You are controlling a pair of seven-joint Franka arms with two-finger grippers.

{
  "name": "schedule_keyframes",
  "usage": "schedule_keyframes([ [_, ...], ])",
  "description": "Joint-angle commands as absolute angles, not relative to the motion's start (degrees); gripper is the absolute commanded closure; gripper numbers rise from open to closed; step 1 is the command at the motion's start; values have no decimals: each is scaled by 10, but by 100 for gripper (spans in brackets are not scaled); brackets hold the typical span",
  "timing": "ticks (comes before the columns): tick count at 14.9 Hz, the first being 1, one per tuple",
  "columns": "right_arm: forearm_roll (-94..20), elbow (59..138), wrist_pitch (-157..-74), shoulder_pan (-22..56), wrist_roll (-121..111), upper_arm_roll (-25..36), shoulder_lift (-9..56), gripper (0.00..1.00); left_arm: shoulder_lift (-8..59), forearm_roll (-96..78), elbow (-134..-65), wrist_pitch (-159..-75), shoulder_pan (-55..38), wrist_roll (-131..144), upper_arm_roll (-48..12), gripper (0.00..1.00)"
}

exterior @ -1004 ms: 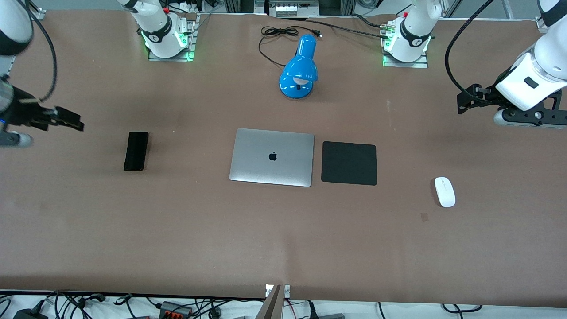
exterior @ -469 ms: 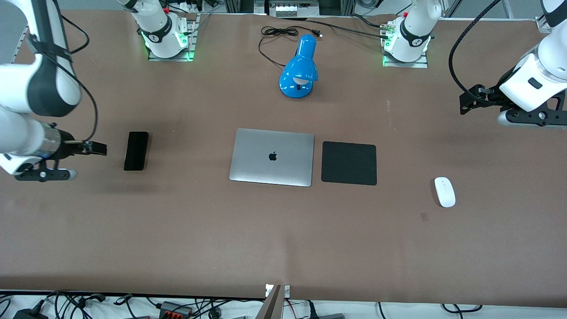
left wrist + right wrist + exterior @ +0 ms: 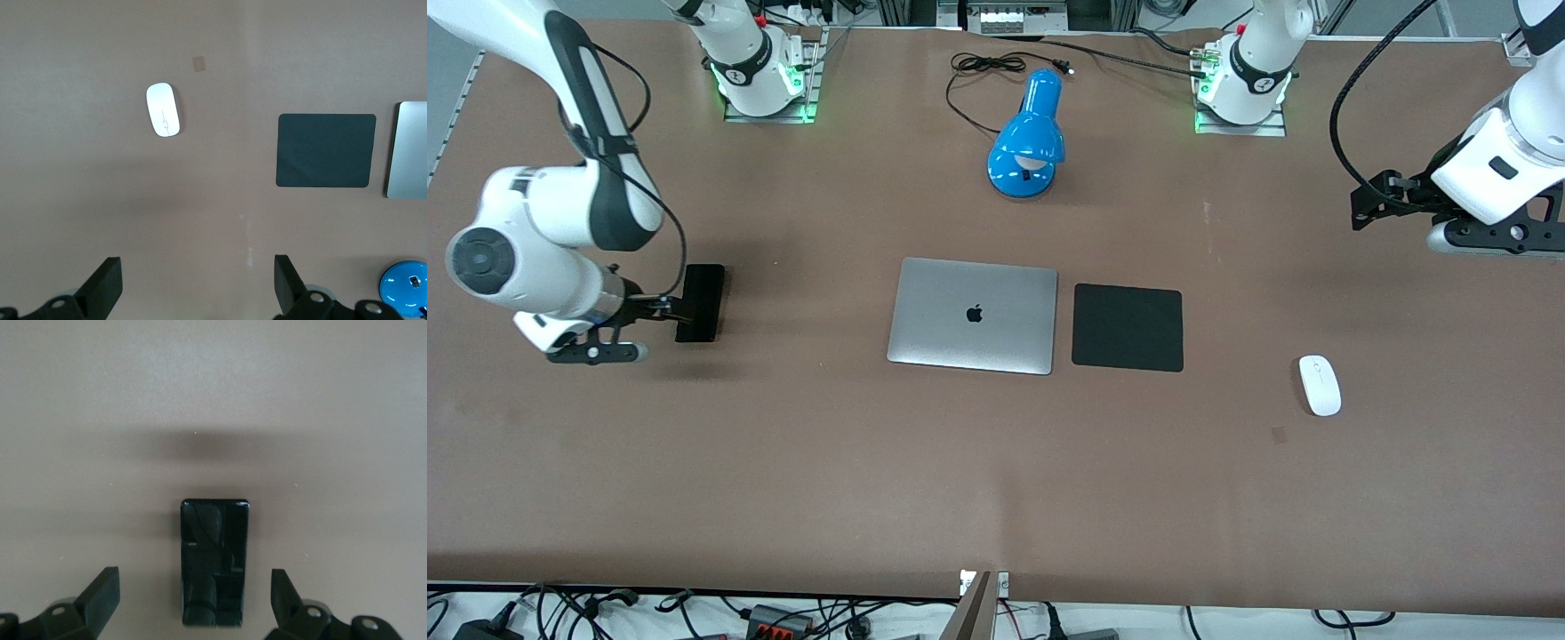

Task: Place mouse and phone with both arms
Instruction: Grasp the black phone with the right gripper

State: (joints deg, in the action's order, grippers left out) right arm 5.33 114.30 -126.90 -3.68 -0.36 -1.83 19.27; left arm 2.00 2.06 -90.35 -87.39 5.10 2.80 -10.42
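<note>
Phone (image 3: 215,561) lies below open right claw (image 3: 193,600) fingers.

A robotics lab: two white arms (image 3: 560,222) bolted on lit metal base plates (image 3: 769,111) to a brown-covered desk (image 3: 996,480), aluminium framing and tangled cables (image 3: 783,618) along its edges.
</note>
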Motion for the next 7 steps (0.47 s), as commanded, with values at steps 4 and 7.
schedule_keyframes([
  [4,63,1178,-1313,-51,7,-20,200,0,27,19,-889,-864,54,17,-101,0],
  [7,63,1178,-1312,-51,9,-20,201,0,27,19,-889,-865,54,17,-101,0],
])
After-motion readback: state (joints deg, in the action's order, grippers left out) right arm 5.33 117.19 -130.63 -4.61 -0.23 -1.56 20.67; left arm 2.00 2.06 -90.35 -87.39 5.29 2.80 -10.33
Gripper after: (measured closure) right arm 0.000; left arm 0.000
